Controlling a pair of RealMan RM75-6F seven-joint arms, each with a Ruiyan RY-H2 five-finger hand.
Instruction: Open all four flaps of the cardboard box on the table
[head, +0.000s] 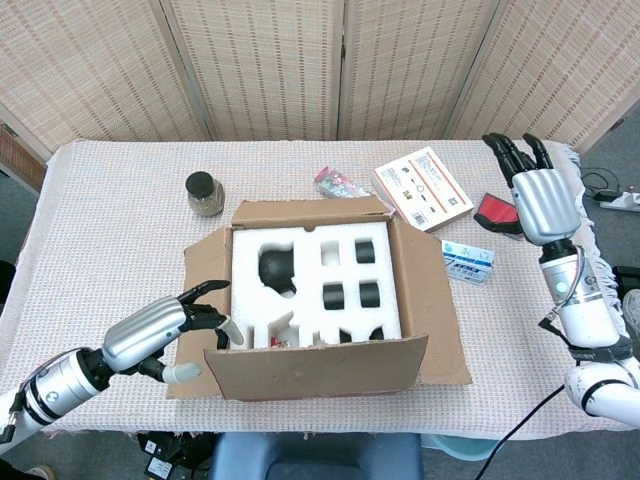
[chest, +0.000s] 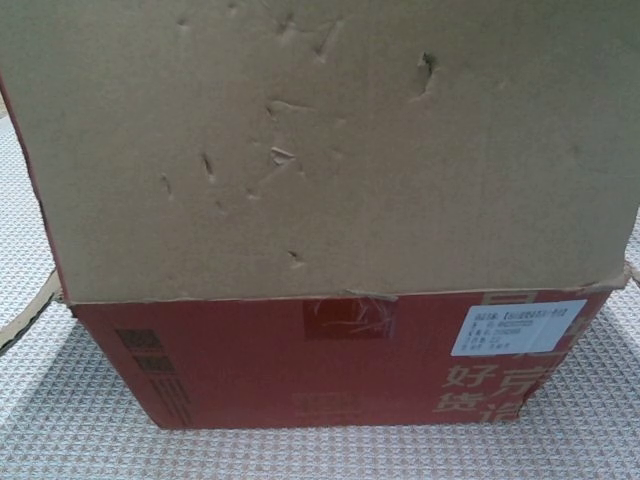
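Left hand (head: 165, 335): silver-grey metallic back, black fingers, pale tips. Right hand (head: 538, 195): the same silver shell and black fingers. Both forearms white with grey and black wrist bands; a black cable runs below the right arm.
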